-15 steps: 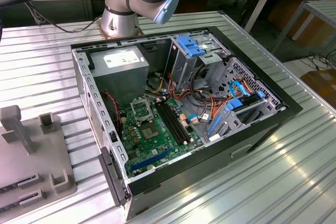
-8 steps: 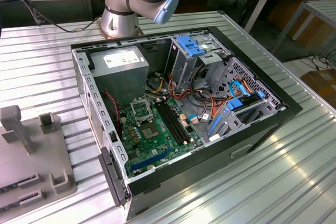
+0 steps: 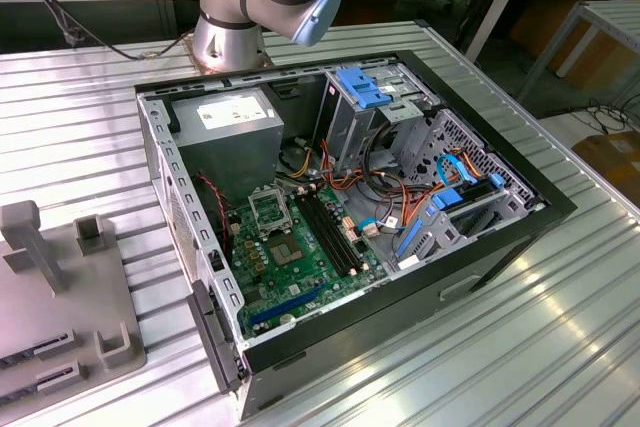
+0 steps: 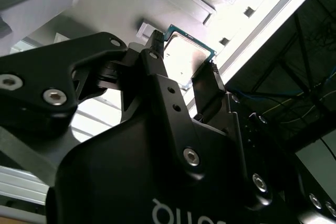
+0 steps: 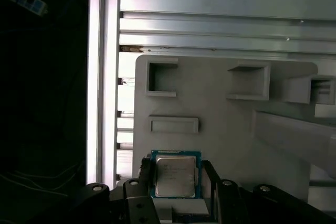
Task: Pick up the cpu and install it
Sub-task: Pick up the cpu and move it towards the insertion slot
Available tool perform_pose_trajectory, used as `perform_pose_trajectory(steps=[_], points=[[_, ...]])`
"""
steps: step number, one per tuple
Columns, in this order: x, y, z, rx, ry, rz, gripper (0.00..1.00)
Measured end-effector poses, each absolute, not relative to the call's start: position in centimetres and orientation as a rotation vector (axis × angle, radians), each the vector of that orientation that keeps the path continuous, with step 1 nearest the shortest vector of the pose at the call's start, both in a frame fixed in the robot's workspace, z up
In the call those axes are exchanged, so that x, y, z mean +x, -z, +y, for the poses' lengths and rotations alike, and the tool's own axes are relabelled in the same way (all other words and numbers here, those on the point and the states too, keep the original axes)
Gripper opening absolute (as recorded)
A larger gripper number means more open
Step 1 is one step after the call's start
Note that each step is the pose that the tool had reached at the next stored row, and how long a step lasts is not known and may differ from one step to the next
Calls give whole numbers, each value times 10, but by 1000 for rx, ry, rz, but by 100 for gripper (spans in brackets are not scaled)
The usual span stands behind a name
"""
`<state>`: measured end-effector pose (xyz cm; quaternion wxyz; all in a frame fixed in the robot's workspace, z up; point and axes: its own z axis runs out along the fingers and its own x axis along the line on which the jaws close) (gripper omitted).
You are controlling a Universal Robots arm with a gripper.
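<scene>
The cpu point(image 5: 176, 176) is a small flat square chip with a silver-grey metal top and a green rim. It sits between the two black fingers of my gripper point(image 5: 177, 167), which press on its two opposite edges. In the second wrist view the cpu point(image 4: 185, 53) shows tilted between the same fingers of the gripper point(image 4: 184, 64). Behind it lies the pale grey fixture tray point(image 5: 220, 129) with its moulded pockets. The chip does not rest on the tray but hangs above it.
An open computer case point(image 3: 340, 217) lies on the ribbed metal table point(image 3: 520, 347), with the green motherboard point(image 3: 290, 267) inside. A silver square socket frame point(image 3: 268, 209) sits near the grey power-supply box point(image 3: 225, 127). The grey fixture tray point(image 3: 60, 317) is at the exterior view's left; the arm base point(image 3: 230, 32) stands behind the case.
</scene>
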<state>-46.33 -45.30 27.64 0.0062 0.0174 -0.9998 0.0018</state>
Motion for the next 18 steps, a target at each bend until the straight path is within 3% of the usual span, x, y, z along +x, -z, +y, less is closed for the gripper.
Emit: perform_pose_trajectory(steps=[18], points=[[-463,-293,-453,54,-5,-3120,47]])
